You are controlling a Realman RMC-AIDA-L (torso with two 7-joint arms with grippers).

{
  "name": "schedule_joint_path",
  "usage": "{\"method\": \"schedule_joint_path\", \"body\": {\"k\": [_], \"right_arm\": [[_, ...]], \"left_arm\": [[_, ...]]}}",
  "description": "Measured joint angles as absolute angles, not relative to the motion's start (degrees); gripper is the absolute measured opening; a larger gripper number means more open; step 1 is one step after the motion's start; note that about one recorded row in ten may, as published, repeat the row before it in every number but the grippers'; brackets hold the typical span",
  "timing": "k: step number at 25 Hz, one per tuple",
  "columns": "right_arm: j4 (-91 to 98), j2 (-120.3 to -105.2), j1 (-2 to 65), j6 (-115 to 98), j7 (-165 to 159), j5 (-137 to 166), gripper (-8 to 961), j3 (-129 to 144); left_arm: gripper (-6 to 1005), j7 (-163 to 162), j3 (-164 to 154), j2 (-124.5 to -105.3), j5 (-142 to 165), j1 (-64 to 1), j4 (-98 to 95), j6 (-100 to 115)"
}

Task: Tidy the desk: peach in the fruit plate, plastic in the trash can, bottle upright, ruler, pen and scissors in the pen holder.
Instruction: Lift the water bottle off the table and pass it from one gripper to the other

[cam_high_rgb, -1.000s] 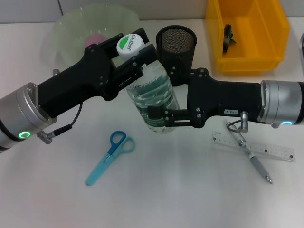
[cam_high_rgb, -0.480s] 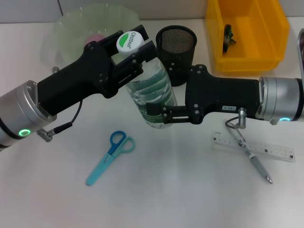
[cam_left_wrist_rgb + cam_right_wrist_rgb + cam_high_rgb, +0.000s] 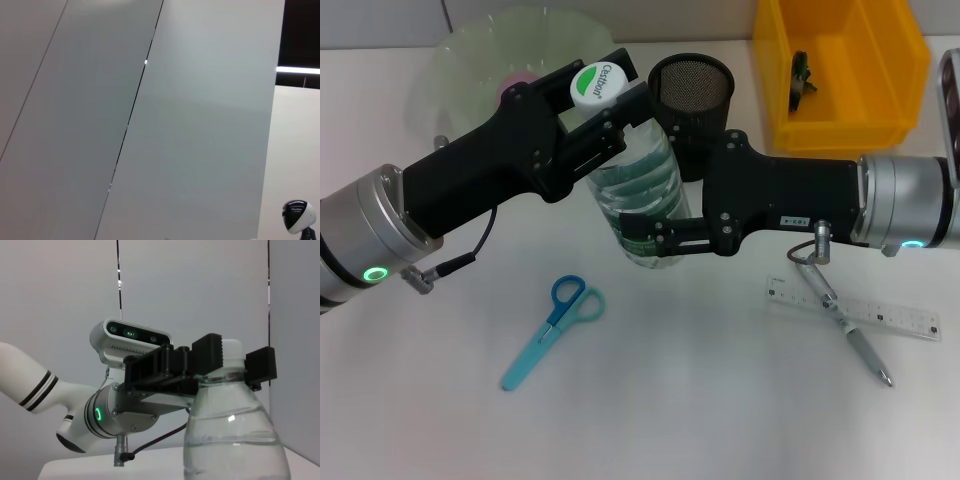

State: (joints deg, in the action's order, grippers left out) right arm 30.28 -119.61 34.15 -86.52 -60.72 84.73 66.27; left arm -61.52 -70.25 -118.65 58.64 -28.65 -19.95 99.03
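Note:
A clear water bottle (image 3: 642, 195) with a white and green cap stands nearly upright over the table's middle, just in front of the black mesh pen holder (image 3: 692, 92). My left gripper (image 3: 592, 108) is shut on its neck below the cap. My right gripper (image 3: 652, 238) is shut on its lower body. In the right wrist view the bottle (image 3: 235, 435) rises close by, with the left gripper (image 3: 235, 362) clamped at its neck. Blue scissors (image 3: 555, 325) lie front left. The clear ruler (image 3: 855, 310) and grey pen (image 3: 842, 322) lie crossed at the right. A pink peach (image 3: 518, 80) sits in the green fruit plate (image 3: 460, 60).
A yellow bin (image 3: 840, 110) stands at the back right with a small dark crumpled piece (image 3: 802, 75) inside. The left wrist view shows grey wall panels and a small black and white device at the bottom right.
The bottle has tipped closer to upright, its cap shifting slightly right and back. The left gripper barely moved, and the right arm edged left.

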Motion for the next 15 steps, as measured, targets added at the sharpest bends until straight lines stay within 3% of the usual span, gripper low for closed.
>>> {"method": "schedule_joint_path", "body": {"k": [15], "right_arm": [[33.33,-119.64,31.58,-86.80,-60.56,82.15,821,66.20]], "left_arm": [[444,-61.52,-70.00,-118.65,58.49,-28.66,-19.96,98.45]]}}
